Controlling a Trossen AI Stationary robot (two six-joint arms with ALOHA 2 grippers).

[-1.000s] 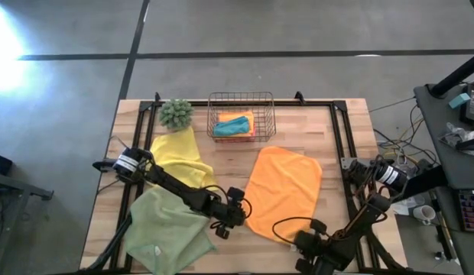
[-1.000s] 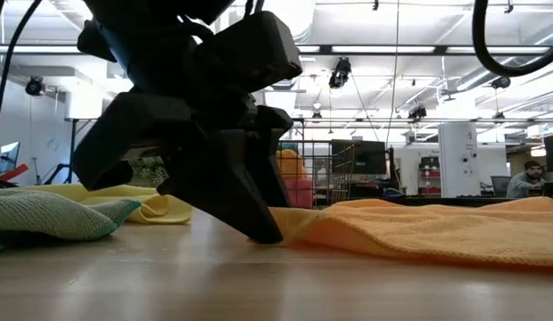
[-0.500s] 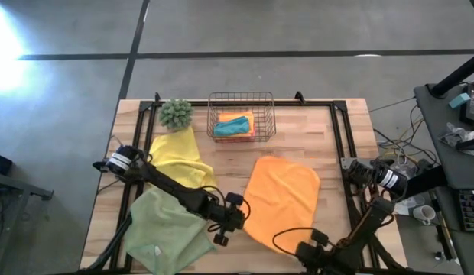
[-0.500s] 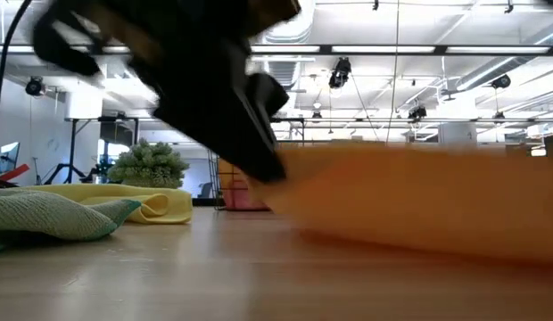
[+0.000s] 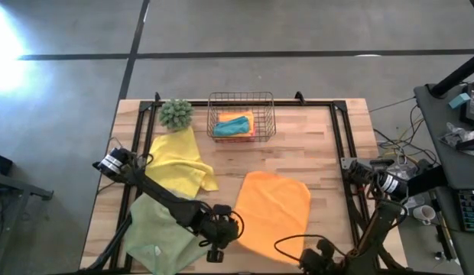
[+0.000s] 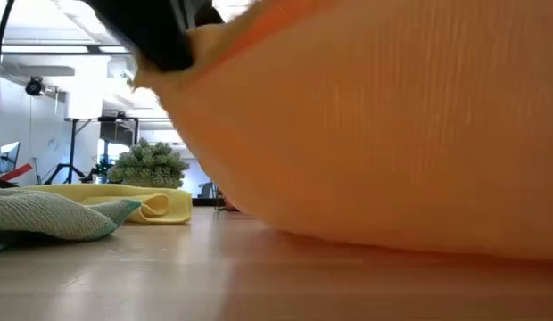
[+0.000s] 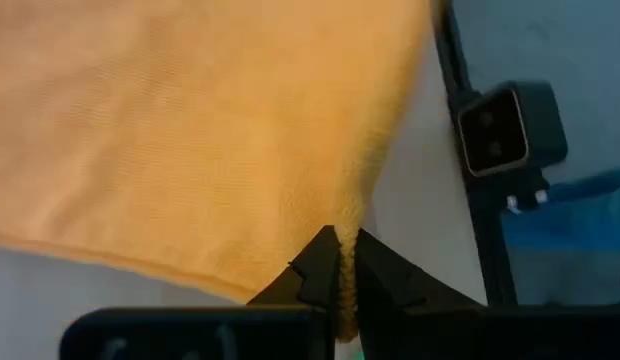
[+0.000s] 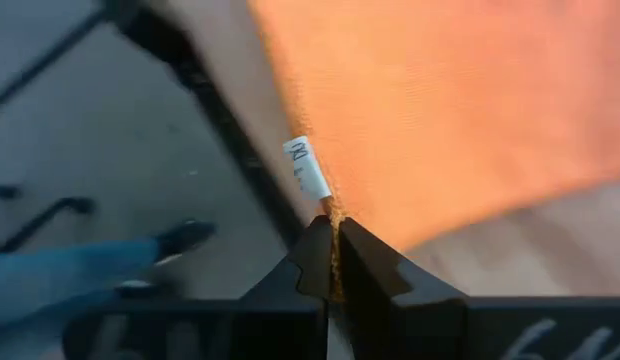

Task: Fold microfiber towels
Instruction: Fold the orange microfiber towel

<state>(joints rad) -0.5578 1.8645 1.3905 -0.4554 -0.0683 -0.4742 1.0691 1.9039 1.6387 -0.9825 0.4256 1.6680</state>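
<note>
An orange microfiber towel point(image 5: 274, 208) lies spread on the wooden table, its near edge raised and filling the low view point(image 6: 392, 134). My left gripper point(image 5: 215, 250) is shut on its near left corner and my right gripper point(image 5: 313, 263) on its near right corner, both at the table's near edge. A yellow towel point(image 5: 180, 156) and a sage green towel point(image 5: 162, 233) lie crumpled on the left. An orange towel point(image 5: 235, 118) and a teal one point(image 5: 231, 128) lie folded in the wire basket point(image 5: 241, 114). My left gripper pinches the orange towel's edge at its near left corner point(image 7: 346, 235) between its two fingers. The cloth runs away from the fingers lifted off the table, its far part lying flat. My right gripper pinches the towel's edge at the near right corner point(image 8: 331, 212), just below the white label point(image 8: 308, 165). That corner is raised, and the cloth spreads away from the fingers.
A spiky green ball plant point(image 5: 176, 113) stands at the far left beside the basket. A black frame rail point(image 5: 340, 145) runs along the table's right side and another along the left point(image 5: 141, 145). Bare wood lies between the basket and the orange towel.
Both grippers have shut on the orange towel's near corners and gone toward the table's near edge, rising a little. The towel has slid toward the near edge; its near edge has lifted off the table while its far part stays flat.
</note>
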